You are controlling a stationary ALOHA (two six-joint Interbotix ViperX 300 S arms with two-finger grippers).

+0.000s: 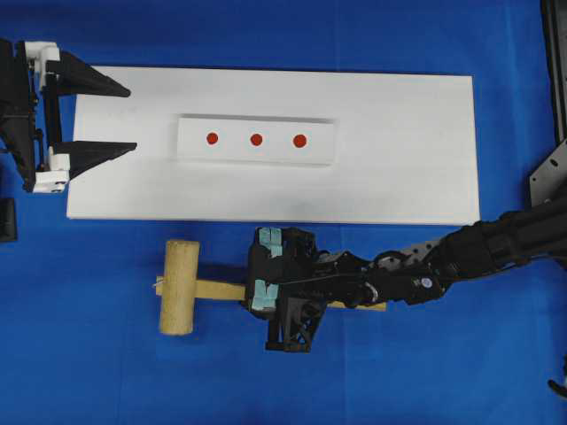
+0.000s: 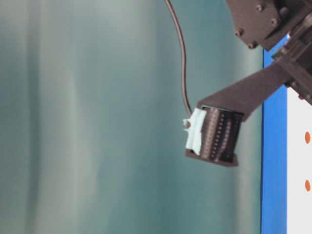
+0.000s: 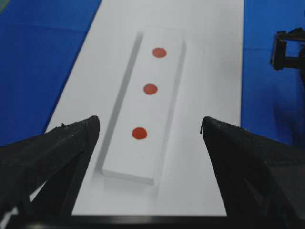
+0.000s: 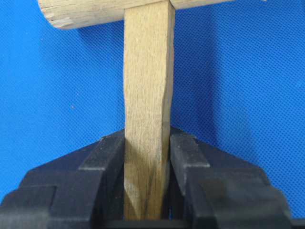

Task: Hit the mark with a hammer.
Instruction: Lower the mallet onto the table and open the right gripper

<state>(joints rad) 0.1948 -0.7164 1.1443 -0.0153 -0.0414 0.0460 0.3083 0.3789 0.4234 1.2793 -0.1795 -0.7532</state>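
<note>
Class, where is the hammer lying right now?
In the overhead view, the hammer lies on the blue cloth below the white board, its handle clamped by the right gripper.

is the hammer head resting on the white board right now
No, the hammer head lies on the blue cloth below the white board, with the right hand shut on its handle.
</note>
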